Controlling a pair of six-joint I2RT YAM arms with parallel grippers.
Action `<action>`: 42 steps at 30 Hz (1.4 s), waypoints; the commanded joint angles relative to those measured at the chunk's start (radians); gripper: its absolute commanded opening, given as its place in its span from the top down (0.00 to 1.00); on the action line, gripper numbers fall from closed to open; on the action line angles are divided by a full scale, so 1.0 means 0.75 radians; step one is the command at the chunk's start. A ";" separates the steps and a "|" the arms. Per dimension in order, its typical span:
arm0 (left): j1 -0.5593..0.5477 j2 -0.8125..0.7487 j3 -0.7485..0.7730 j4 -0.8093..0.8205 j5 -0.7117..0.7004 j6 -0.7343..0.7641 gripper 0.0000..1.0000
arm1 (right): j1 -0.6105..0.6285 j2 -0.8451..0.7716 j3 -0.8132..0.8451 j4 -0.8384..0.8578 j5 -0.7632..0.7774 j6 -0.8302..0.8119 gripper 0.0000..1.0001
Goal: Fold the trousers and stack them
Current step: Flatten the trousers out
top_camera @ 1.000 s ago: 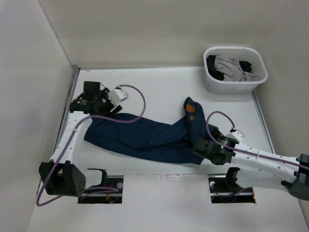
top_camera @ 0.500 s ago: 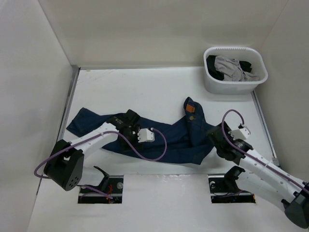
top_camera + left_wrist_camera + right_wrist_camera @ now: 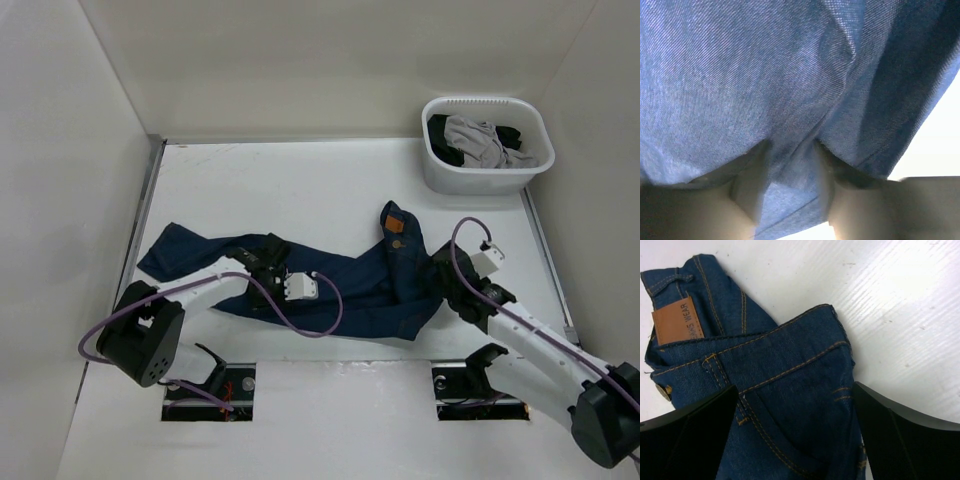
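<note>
While dark navy-blue denim trousers (image 3: pixel 330 285) lie spread lengthwise across the white table (image 3: pixel 300 180), the left gripper (image 3: pixel 790 160) pinches a fold of one leg | right gripper (image 3: pixel 795 390) hovers, fingers spread wide, above the waistband | tan rectangular waistband patch (image 3: pixel 677 320) reads "…NS WEAR" | both arms low, forearms angled inward over the denim.

Only readable thing here is the tan patch (image 3: pixel 677 320) on the waistband of the trousers (image 3: pixel 790 405). In the right wrist view it's stamped sideways with something ending in "ANS WEAR", the first letters hard to make out. From the top camera it's too small to read.
</note>
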 commanded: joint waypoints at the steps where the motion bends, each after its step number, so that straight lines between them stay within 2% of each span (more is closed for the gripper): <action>1: 0.031 0.082 -0.006 0.094 -0.054 0.016 0.80 | -0.038 0.087 0.003 0.191 -0.087 -0.049 0.10; 3: 0.070 0.104 0.047 0.137 -0.099 -0.012 0.91 | -0.060 0.131 -0.005 0.243 -0.117 -0.063 0.24; 5: 0.129 0.096 0.143 0.144 -0.106 -0.037 0.96 | -0.099 0.147 -0.017 0.286 -0.168 -0.075 0.43; 9: 0.239 0.068 0.366 0.062 -0.098 -0.061 0.99 | -0.195 0.055 -0.029 0.270 -0.234 -0.112 0.89; 11: 0.282 0.064 0.468 -0.020 -0.073 -0.068 0.99 | -0.236 -0.028 -0.031 0.223 -0.242 -0.139 1.00; 16: 0.354 0.060 0.642 -0.202 0.050 -0.113 0.91 | -0.285 -0.188 -0.044 0.077 -0.246 -0.143 0.99; 17: 0.350 0.064 0.636 -0.216 0.050 -0.111 0.91 | -0.281 -0.207 -0.056 0.075 -0.258 -0.133 0.86; 18: 0.342 0.066 0.616 -0.220 0.040 -0.104 0.91 | -0.271 -0.215 -0.072 0.089 -0.267 -0.121 0.67; 19: 0.328 0.066 0.585 -0.216 0.027 -0.098 0.91 | -0.247 -0.209 -0.091 0.118 -0.281 -0.106 0.57; 20: 0.313 0.066 0.555 -0.210 0.019 -0.098 0.91 | -0.216 -0.191 -0.109 0.155 -0.303 -0.090 0.52; 21: 0.299 0.070 0.526 -0.206 0.015 -0.102 0.91 | -0.193 -0.164 -0.127 0.193 -0.318 -0.070 0.42; 23: 0.266 0.074 0.473 -0.204 0.015 -0.119 0.91 | -0.161 -0.093 -0.154 0.273 -0.338 -0.021 0.14; 25: 0.238 0.074 0.430 -0.196 0.011 -0.135 0.91 | -0.138 0.001 -0.158 0.343 -0.344 0.014 0.06; 28: 0.223 0.068 0.399 -0.163 -0.005 -0.151 0.92 | -0.134 0.171 -0.117 0.425 -0.353 0.019 0.03; 30: 0.233 0.066 0.397 -0.157 -0.006 -0.156 0.92 | -0.130 0.273 -0.073 0.498 -0.383 -0.004 0.10; 32: 0.246 0.066 0.401 -0.159 -0.008 -0.156 0.92 | -0.130 0.341 -0.038 0.580 -0.402 -0.051 0.31; 35: 0.282 0.066 0.419 -0.151 -0.014 -0.149 0.90 | -0.128 0.386 0.040 0.619 -0.436 -0.108 0.94; 36: 0.309 0.068 0.434 -0.139 -0.020 -0.141 0.85 | -0.128 0.360 0.077 0.607 -0.443 -0.118 1.00; 40: 0.493 0.060 0.519 -0.116 -0.020 -0.084 0.51 | -0.089 0.178 0.269 0.491 -0.355 -0.251 1.00; 42: 0.627 0.015 0.540 -0.133 -0.040 -0.029 0.43 | -0.089 0.125 0.357 0.340 -0.273 -0.278 1.00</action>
